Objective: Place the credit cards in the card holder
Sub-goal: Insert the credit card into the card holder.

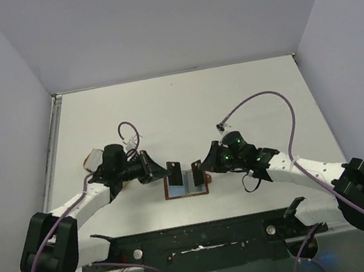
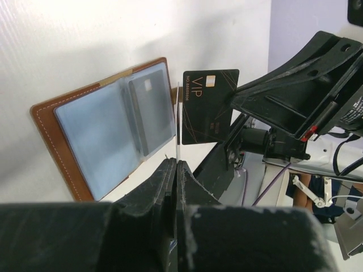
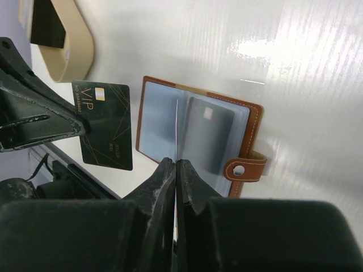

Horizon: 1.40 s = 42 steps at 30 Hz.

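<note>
Brown card holder [image 2: 91, 136] open flat; 2 blk cards [image 2: 207, 105] upright.

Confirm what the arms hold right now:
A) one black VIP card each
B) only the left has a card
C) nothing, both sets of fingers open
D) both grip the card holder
A: the left fingers pinch a black VIP card and the right fingers pinch a second black VIP card, while the card holder lies open on the table.
</note>
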Each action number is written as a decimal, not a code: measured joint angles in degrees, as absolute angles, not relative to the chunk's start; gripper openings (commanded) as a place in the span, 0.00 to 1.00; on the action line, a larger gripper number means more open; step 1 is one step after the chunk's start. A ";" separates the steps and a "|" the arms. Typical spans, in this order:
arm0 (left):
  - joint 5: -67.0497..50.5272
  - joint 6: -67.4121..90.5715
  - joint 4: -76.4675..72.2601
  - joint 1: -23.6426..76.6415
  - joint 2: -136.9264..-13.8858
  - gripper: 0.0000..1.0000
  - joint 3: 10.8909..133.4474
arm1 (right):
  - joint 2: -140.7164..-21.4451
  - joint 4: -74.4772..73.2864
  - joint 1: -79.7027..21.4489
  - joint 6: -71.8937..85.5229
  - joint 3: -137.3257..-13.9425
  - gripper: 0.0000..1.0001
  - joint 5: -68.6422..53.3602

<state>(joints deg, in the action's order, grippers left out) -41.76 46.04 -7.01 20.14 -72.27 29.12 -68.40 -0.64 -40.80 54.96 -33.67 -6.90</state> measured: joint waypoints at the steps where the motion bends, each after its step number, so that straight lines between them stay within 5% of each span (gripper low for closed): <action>1: -41.74 46.02 -7.35 20.47 -73.34 0.00 29.12 | -69.41 -0.99 -40.80 54.61 -33.87 0.00 -7.11; 42: -41.58 43.09 -13.58 24.21 -90.15 0.00 29.12 | -74.00 -6.11 -40.42 51.57 -32.75 0.00 -4.99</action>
<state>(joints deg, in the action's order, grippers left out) -41.58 43.09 -13.58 24.21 -90.15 29.12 -74.00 -6.11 -40.42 51.57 -32.75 -4.99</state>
